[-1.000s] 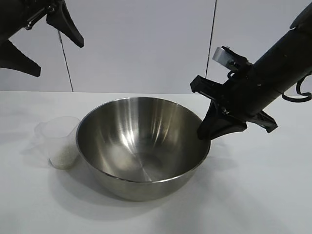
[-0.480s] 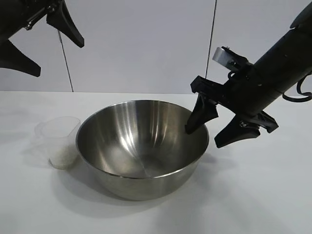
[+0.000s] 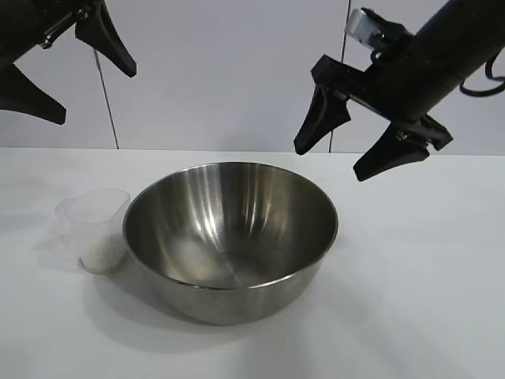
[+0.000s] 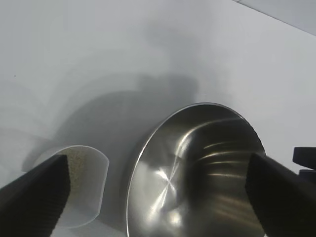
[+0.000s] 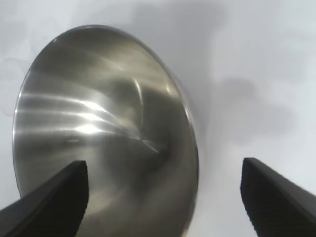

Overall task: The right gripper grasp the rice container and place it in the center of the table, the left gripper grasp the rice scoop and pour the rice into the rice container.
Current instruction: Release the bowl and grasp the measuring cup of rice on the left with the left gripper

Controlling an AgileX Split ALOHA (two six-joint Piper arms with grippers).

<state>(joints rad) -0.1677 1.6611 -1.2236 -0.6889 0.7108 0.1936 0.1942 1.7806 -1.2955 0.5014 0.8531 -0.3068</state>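
The rice container (image 3: 230, 237), a big shiny steel bowl, rests on the white table (image 3: 410, 300) near its middle; it also shows in the left wrist view (image 4: 197, 173) and the right wrist view (image 5: 103, 133). Just off its left side stands the rice scoop (image 3: 96, 229), a clear plastic cup with white rice (image 3: 103, 254) in its bottom, also in the left wrist view (image 4: 81, 185). My right gripper (image 3: 328, 164) hangs open above the bowl's far right rim, holding nothing. My left gripper (image 3: 95, 96) is open, high at the upper left, well above the scoop.
A pale panelled wall (image 3: 229, 71) rises behind the table's far edge. White tabletop lies on both sides of the bowl and in front of it.
My right gripper was shut on the bowl's right rim, then opened and rose clear of it. The bowl settled flat. My left gripper has not moved.
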